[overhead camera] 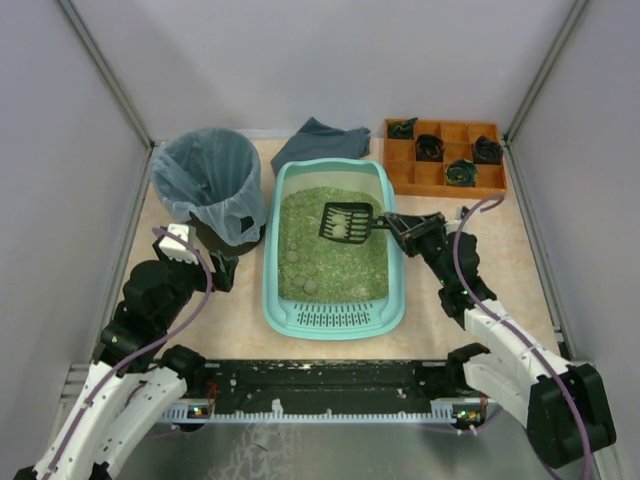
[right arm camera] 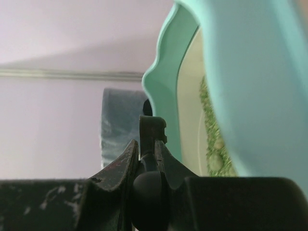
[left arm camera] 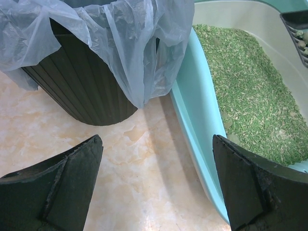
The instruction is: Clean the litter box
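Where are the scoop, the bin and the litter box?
Scoop (overhead camera: 355,215): top view, on its black slotted head.
Bin (left arm camera: 82,91): left wrist view, on its dark ribbed wall.
Litter box (overhead camera: 333,318): top view, on the slotted grille at its near end.

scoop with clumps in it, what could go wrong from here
1. The scoop, held at its handle by the right gripper, might tilt and spill its clumps on the way to the bin.
2. It could catch the litter box rim or the bin's loose bag.
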